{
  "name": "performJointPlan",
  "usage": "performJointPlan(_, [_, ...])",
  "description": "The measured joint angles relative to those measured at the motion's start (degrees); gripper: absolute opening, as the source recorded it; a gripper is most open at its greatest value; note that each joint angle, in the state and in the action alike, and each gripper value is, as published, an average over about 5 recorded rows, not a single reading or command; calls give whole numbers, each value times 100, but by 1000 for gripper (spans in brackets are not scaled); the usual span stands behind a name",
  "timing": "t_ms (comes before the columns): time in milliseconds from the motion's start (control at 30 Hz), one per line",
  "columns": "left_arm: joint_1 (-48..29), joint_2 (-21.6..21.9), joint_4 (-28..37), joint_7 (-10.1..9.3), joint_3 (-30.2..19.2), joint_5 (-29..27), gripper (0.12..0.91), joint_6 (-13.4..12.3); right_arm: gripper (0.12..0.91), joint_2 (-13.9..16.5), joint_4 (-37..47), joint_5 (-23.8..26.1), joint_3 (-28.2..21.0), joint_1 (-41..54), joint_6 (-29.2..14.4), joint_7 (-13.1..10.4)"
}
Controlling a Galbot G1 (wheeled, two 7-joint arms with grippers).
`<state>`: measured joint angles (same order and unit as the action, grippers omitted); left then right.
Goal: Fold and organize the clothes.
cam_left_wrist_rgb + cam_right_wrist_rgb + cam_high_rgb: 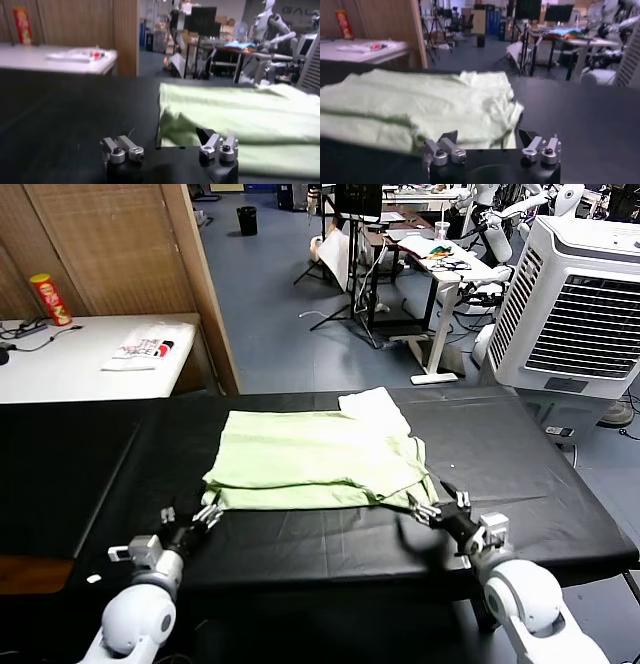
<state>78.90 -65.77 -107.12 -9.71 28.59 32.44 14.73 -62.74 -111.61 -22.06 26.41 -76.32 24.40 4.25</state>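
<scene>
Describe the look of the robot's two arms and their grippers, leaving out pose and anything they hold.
Both arms end in rounded white shells with black wrist sections ahead of them. The left gripper and right gripper are black at the base with silver-grey metal fingers; the wrist views show round pivot screws at the finger joints. A small white block sits beside each wrist. No loose cables show.

Shirt [318, 461] folded btwn open end effectors.

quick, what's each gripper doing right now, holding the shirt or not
Left gripper: open, holding nothing, at the near left corner of the light-green shirt.
Right gripper: open, holding nothing, at the shirt's near right corner.
</scene>
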Motion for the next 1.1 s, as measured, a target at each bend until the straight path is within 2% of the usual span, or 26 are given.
performJointPlan(133, [-24,2,71,31,1,207,758,57,440,-3,55,27,-39,10,6,26])
performJointPlan(200, [-38,6,99,64,1,348,677,81,343,3,93,24,-60,32,15,28])
performJointPlan(267, [-53,9,113,77,0,480,561,113,259,18,121,7,-76,61,40,17])
performJointPlan(333, [-68,9,119,47,-4,559,460,154,209,41,126,-36,-81,88,95,-20])
performJointPlan(467, [-66,23,87,-93,-8,530,242,256,164,127,48,-257,-47,113,318,-186])
performJointPlan(567, [-6,84,-13,-211,-2,492,147,365,150,222,-66,-478,10,90,514,-303])
performJointPlan(700, [120,214,-219,-393,11,476,127,532,143,365,-267,-659,75,-9,718,-404])
performJointPlan(900, [438,403,-698,-723,64,447,126,819,142,478,-579,-663,162,-305,849,-457])
performJointPlan(1100, [903,486,-1253,-811,233,239,126,978,142,470,-841,-632,260,-742,925,-480])
